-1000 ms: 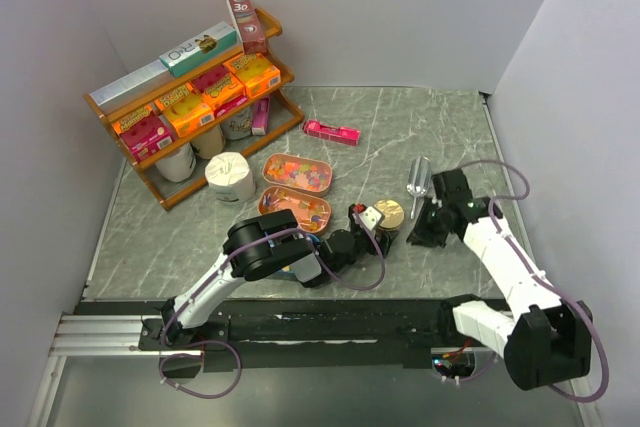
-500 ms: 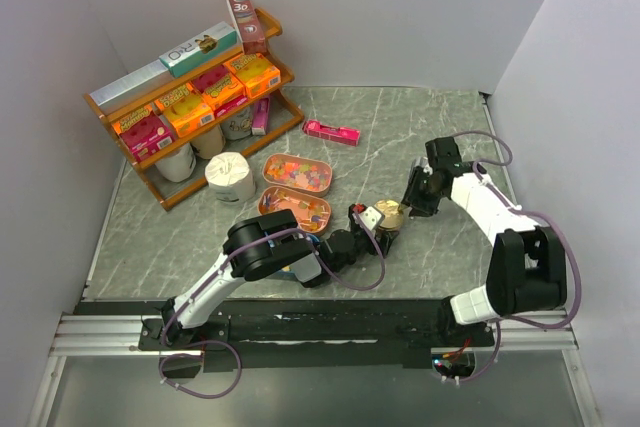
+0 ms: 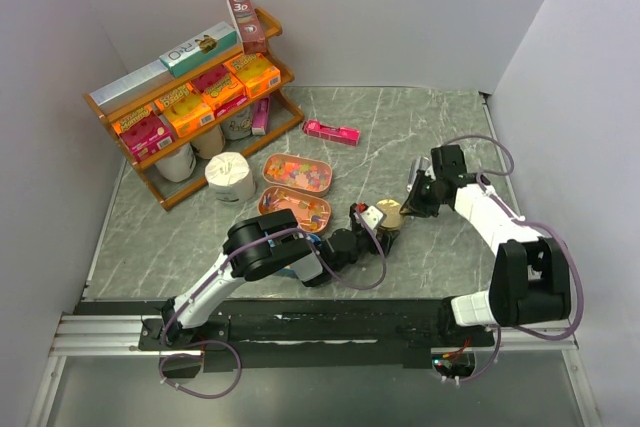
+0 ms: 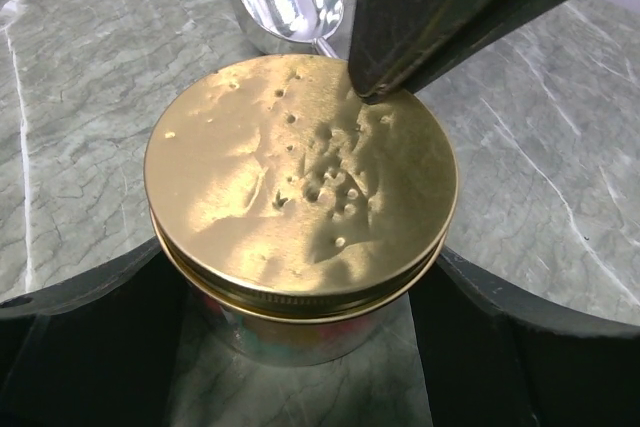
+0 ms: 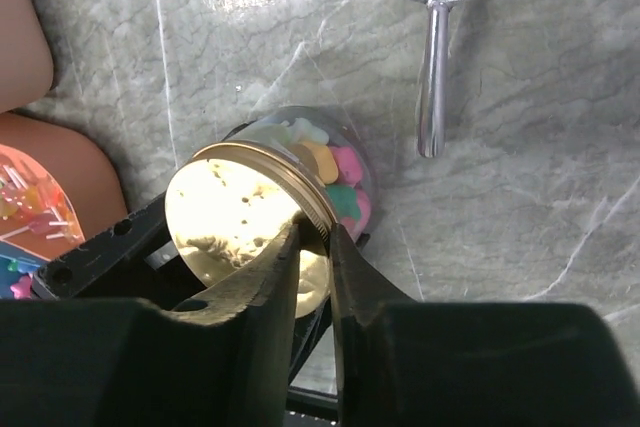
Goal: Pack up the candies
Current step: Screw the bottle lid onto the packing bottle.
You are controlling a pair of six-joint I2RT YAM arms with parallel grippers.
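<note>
**Right arm leaves the scoop and goes for the lid**

A second ago the right pincer [image 5: 312, 237] was back by the scoop [image 5: 433, 77], nearer the desk's right edge. Now it is over at the jar [image 5: 350, 172], and the scoop lies on its own on the desk just beyond. The pincer is drawn almost closed and nips the rim of the gold lid [image 4: 300, 177], one finger pressing on top. The left pincer [image 4: 295, 277] clasps the jar from both sides and steadies it right of centre, toward the near edge. Candies [image 5: 335, 182] show through the glass right up under the lid, and more lie loose in the trays [image 3: 267, 162] at mid-desk. To my eye the scooping is done, and what remains is seating or tightening the lid.
</note>
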